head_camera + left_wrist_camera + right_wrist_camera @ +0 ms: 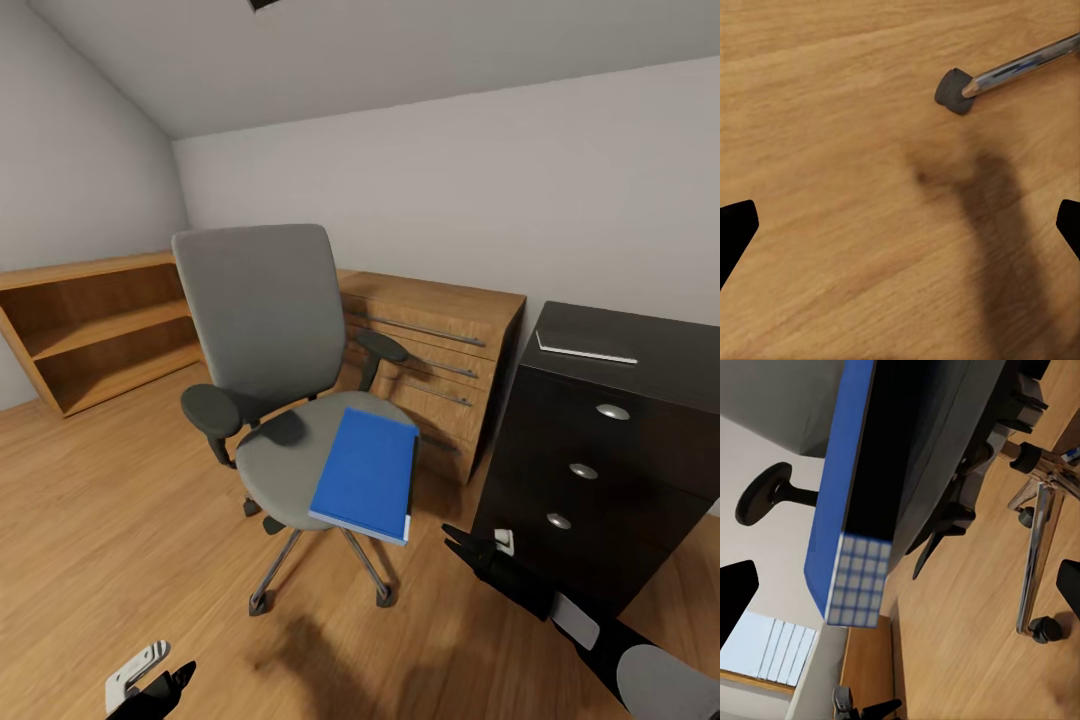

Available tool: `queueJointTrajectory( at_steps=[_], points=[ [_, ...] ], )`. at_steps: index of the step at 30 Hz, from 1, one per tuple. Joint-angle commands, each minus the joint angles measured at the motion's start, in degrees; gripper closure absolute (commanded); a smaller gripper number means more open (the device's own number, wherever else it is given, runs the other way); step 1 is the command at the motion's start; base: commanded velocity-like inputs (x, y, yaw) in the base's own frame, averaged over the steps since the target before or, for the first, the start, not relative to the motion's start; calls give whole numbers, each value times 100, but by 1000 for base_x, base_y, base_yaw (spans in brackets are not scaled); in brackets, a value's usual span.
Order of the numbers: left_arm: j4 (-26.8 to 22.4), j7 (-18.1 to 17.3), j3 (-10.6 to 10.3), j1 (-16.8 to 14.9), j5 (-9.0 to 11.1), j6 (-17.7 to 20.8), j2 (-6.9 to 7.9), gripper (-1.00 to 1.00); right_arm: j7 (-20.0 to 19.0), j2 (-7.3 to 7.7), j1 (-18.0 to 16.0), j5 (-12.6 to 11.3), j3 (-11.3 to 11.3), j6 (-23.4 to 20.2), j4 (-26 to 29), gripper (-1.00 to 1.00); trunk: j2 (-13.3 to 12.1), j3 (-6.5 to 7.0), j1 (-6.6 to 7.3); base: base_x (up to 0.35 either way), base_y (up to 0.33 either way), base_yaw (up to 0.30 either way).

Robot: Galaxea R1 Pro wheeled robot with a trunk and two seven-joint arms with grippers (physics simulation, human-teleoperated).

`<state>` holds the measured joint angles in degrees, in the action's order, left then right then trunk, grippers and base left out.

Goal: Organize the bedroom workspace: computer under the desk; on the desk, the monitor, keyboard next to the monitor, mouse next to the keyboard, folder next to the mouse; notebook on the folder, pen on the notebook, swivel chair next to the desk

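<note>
The folder [365,472] lies on the swivel chair [270,340] seat, overhanging its front edge. The notebook [585,347] rests on the black drawer cabinet. Both grippers, left [150,685] and right [470,545], have released, empty jaws.

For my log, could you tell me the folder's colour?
Bright blue; the folder shows best in the head view.

A light wood floor [110,500] runs to pale grey walls [520,190] under a sloped ceiling [400,50]. Against the back wall stands a wooden cabinet [440,350] with long bar handles. Left of the cabinet is a low open wooden shelf [95,330].
</note>
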<state>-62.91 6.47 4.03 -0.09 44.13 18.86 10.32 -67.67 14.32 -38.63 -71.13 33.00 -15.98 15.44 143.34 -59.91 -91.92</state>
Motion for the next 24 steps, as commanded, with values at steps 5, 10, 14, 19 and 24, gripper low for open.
queueJointTrajectory(
  at_steps=[5, 10, 14, 19, 24],
  points=[
    [-11, 39, 1, 0, 61, 23, 2, -100, -4, -1, -4, -59, 46, -56, 14, -100, 2, -5, 1, 0, 0, 0],
    [-11, 39, 1, 0, 61, 22, 1, -100, 4, -62, -4, -51, 45, -55, 17, -100, 2, -5, 1, 0, 3, 0],
    [-11, 37, 1, 0, 61, 21, -2, -100, 6, -97, -4, -45, 41, -55, 9, -100, 2, -5, 1, 0, 62, 0],
    [-11, 37, 1, -1, 61, 21, -1, -100, 8, -114, -4, -43, 39, -55, 5, -100, 2, -5, 1, 0, 80, 0],
    [-11, 38, 1, -1, 61, 21, -2, -100, 8, -119, -4, -42, 33, -55, 4, -100, 2, -5, 1, 0, 29, 0]
  ],
)
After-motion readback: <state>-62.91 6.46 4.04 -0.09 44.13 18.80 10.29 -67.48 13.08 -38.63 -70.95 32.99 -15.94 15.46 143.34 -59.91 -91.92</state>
